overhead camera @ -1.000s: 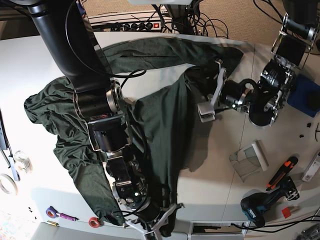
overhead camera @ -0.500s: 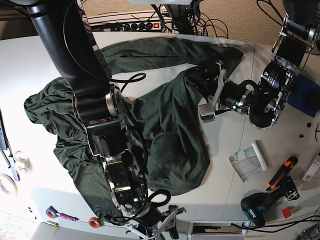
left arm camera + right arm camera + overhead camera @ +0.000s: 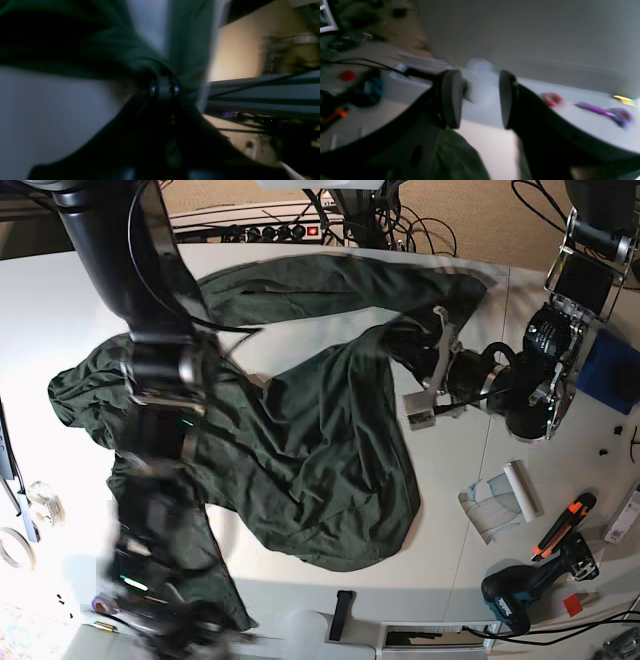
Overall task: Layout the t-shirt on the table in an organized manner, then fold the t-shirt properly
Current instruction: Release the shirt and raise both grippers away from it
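- Left gripper (image 3: pixel 163 87) pressed together, pinching the dark green t-shirt (image 3: pixel 320 440) at its right edge.
- Right gripper (image 3: pixel 478 98) partly open, fingertips beyond the t-shirt's near edge.

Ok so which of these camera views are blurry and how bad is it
Left wrist view: dim and smeared, the t-shirt bunched at the left gripper barely resolves. Right wrist view: motion blur throughout, the open right gripper and purple tool are soft. Base view: mostly sharp, only the right arm is ghosted.
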You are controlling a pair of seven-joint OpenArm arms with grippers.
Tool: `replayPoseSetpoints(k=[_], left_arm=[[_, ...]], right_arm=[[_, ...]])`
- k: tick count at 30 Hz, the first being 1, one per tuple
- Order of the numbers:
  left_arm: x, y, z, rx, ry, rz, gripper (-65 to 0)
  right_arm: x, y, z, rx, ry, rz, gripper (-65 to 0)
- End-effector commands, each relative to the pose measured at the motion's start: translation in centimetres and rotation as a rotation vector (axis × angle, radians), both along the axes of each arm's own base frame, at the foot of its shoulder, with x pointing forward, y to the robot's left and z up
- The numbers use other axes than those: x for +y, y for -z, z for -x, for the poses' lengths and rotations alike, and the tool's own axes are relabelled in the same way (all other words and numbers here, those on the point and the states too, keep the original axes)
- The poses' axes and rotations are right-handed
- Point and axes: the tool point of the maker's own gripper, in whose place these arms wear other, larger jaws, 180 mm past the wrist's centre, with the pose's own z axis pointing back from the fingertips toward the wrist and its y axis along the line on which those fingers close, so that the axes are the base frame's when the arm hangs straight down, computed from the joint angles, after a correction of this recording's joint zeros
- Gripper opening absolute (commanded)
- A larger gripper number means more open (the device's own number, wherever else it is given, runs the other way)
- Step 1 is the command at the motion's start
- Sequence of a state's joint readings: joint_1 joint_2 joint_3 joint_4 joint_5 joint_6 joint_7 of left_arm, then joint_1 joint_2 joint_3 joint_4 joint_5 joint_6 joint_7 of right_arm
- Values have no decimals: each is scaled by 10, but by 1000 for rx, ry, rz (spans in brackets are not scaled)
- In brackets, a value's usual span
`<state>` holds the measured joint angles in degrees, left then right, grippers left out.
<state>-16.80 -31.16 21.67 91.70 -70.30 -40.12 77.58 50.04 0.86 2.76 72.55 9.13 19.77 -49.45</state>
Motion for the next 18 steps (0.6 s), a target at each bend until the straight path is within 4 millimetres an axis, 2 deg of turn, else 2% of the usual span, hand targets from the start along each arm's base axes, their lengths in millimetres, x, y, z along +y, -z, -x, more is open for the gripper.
replayPoseSetpoints(k=[1,4,6,8,10,13,18], left_arm=[[-1,-15,-17,-60,-29,30,-650],[8,-7,-35,-156,-81,-35,-650],[19,2,-49,-195,-150,-112,-650],[32,9,-62,-229,-225,-189,-650],[42,13,-76,-264,-311,-240,-650],[59,19,-91,-312,-407,-348,-650],[93,22,-110,-397,-545,-512,-650]], right_arm=[[-13,-31,9,-65,4,10,-406],[-73,-18,37,-31,98,79,-408],[-104,8,49,16,144,89,-408],[-125,38,61,76,169,94,-408],[-137,64,75,129,160,84,-408],[-142,93,97,202,96,44,-409],[-147,120,134,259,9,-54,-409]])
